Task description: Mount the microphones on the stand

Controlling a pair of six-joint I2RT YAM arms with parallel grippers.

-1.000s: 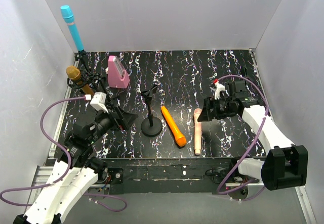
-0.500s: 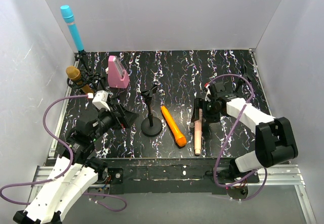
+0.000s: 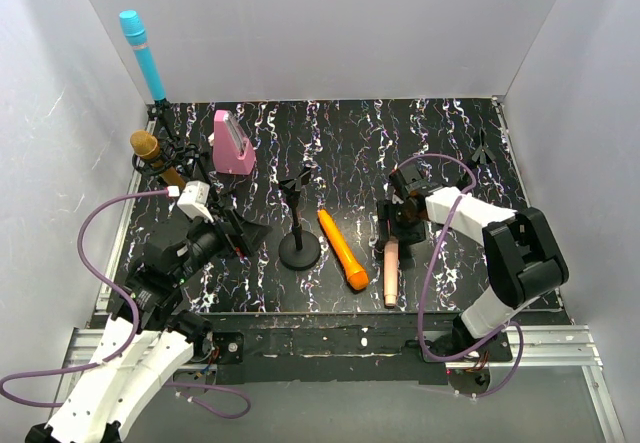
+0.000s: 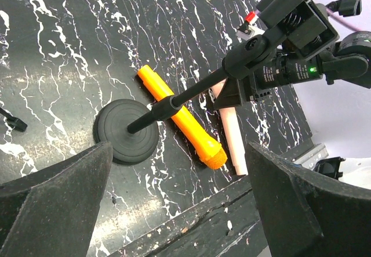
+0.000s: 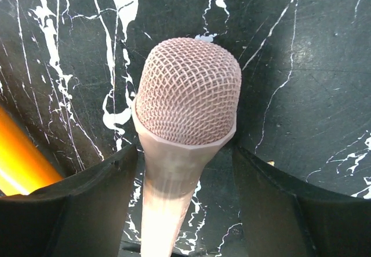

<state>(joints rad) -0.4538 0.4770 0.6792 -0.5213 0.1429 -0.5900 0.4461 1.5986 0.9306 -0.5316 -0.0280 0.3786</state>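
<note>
Two microphones lie loose on the black marbled tabletop (image 3: 440,133), the other two being propped up at its far left corner: the cyan-blue microphone (image 3: 145,58) upright and the gold microphone (image 3: 150,150) tilted, each apparently in a holder. Mid-table stands the round-based stand (image 3: 299,251) with its clip (image 3: 300,180) empty. The orange microphone (image 3: 343,250) lies just to its right, and the peach-pink microphone (image 3: 389,273) lies beside that, apart from it. The right gripper (image 3: 393,225) is low over the peach-pink one's mesh head. In the wrist view its fingers (image 5: 75,193) are spread on either side of the neck, with a gap on both sides and nothing gripped. The step in hand looks like the pickup. It would go best by clamping on the smooth body just below the head, centred between the pads, because the rounded mesh could slip or roll. The left gripper (image 3: 245,233) hovers left of the stand, released and empty, and could steady the base during insertion.
</note>
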